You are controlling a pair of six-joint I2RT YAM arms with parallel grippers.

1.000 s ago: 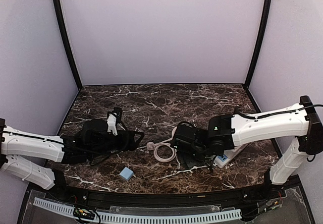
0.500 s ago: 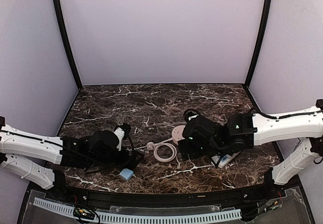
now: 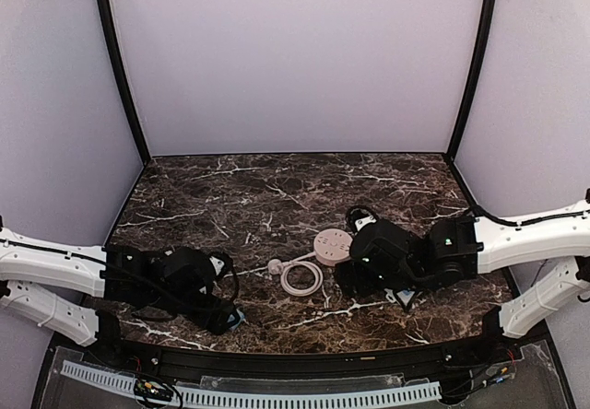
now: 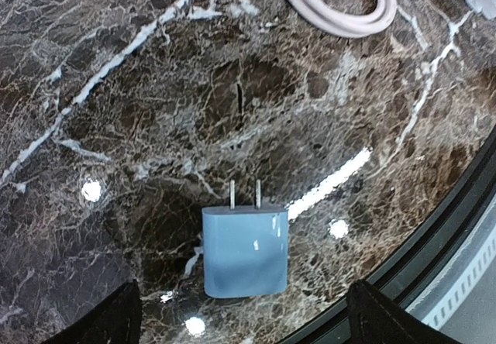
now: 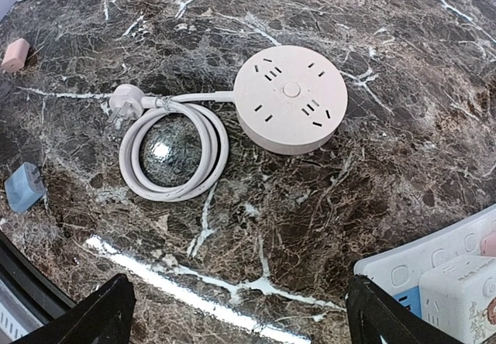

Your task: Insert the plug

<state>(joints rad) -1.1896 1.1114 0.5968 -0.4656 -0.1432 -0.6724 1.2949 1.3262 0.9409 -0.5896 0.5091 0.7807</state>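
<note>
- While the left gripper (image 4: 242,314) hangs low over the marble table (image 4: 116,88), its fingers (image 4: 105,321) stand wide apart and grip nothing.
- Flat on the table, the blue plug (image 4: 246,251) lies just ahead of that gap, untouched, its two prongs pointing away from the gripper (toward the coiled cord (image 4: 341,11)).
- Likewise spread wide and empty, the right gripper (image 5: 236,317) faces the round socket hub (image 5: 291,98), with the cord looped beside it.
- At the lower corner of the right wrist view sits a white power strip (image 5: 434,278), seemingly with an adapter plugged in; the frame edge crops it.

One blue plug (image 4: 245,251) — one round socket (image 5: 291,98) — one strip (image 5: 387,270)
</note>
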